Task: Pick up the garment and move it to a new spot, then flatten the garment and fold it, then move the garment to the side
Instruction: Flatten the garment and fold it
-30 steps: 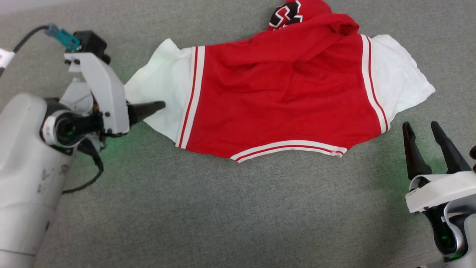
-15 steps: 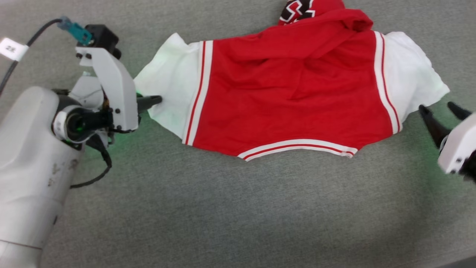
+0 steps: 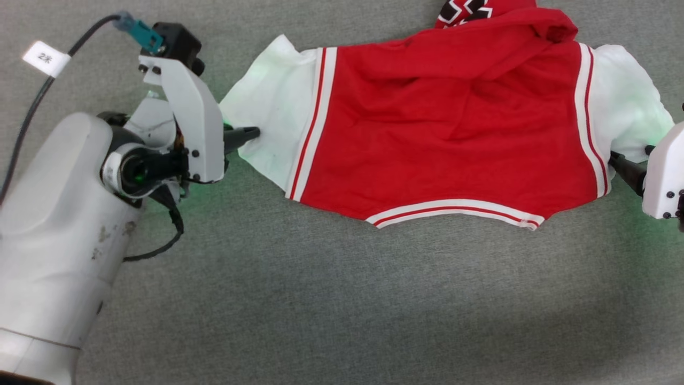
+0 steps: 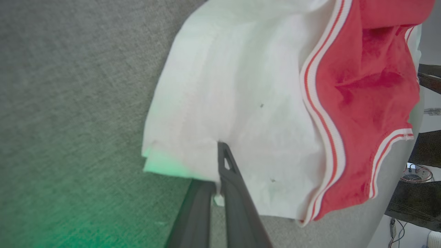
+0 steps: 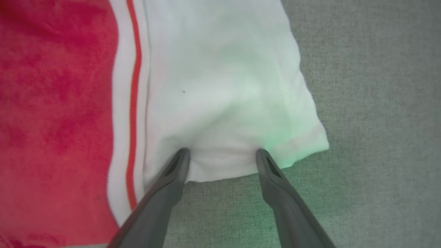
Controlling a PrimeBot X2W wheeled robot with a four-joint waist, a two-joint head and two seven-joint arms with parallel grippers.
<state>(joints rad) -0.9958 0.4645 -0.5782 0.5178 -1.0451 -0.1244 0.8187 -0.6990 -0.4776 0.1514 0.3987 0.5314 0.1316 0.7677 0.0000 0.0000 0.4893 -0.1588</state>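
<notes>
The left gripper [image 4: 220,155] clamped the garment [image 3: 454,133]; the right gripper [image 5: 223,153] reached its other sleeve.

This looks like a robotics lab or test room rather than a home. The work surface is a plain table [image 3: 342,299] covered in grey woven fabric, and over its left part reaches a scuffed pale robot forearm [image 3: 59,214] with an exposed black cable [image 3: 180,230], a white paper label [image 3: 46,58] and a teal connector [image 3: 140,33]. Beyond the table's edge, in the left wrist view, loose wires [image 4: 394,224] and a small round fan grille [image 4: 411,178] sit among dark equipment [image 4: 427,151] too blurred to name.
</notes>
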